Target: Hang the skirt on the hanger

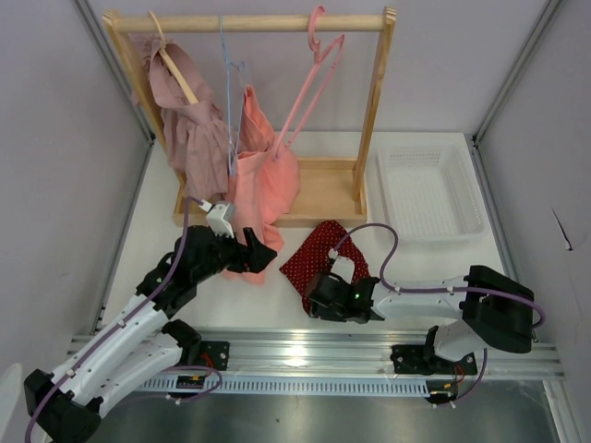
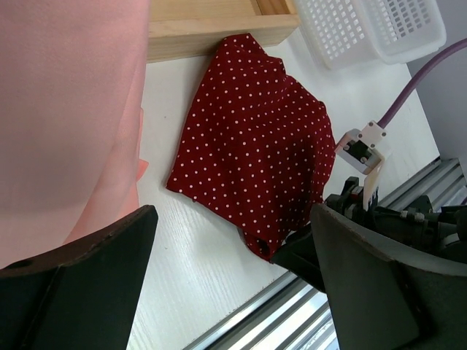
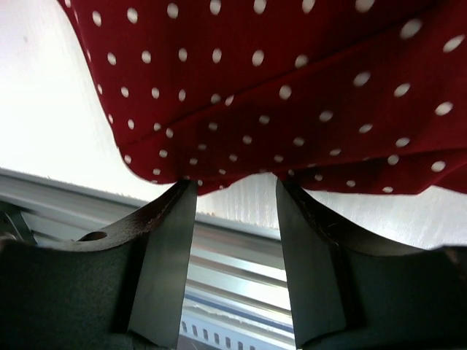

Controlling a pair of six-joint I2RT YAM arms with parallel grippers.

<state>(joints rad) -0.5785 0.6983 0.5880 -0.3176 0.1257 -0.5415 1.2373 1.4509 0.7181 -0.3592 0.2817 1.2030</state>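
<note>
the skirt (image 1: 325,251) is seen lying crumpled on the white table (image 1: 157,240), just in front of the base of the wooden rack (image 1: 374,101), with its far tip up against that base. the pink hanger (image 1: 316,78) is hung by its hook on the rack's top rail, well apart from the skirt and bare.

the right gripper (image 1: 314,295) is laid low at the skirt's near edge. from the right wrist view its fingers (image 3: 164,240) are seen spread, with the dotted hem lying just at their tips. a strip of table is visible in the gap between them, and nothing is pinched (whether the tips touch the cloth cannot be told).

the left gripper (image 1: 263,258) is held just left of the skirt, over the lower hem of a salmon garment (image 1: 263,175). its fingers (image 2: 95,277) are spread wide, with nothing between them. from that wrist the skirt is framed between the two fingers, flat on the table beyond them, and the salmon cloth fills the left side.

also hung on the rack are a mauve ruffled garment (image 1: 189,125) on a wooden hanger (image 1: 175,74) and a thin blue wire hanger (image 1: 231,88), on which the salmon garment appears to be carried. a white plastic basket (image 1: 429,189) is set to the right of the rack.
</note>
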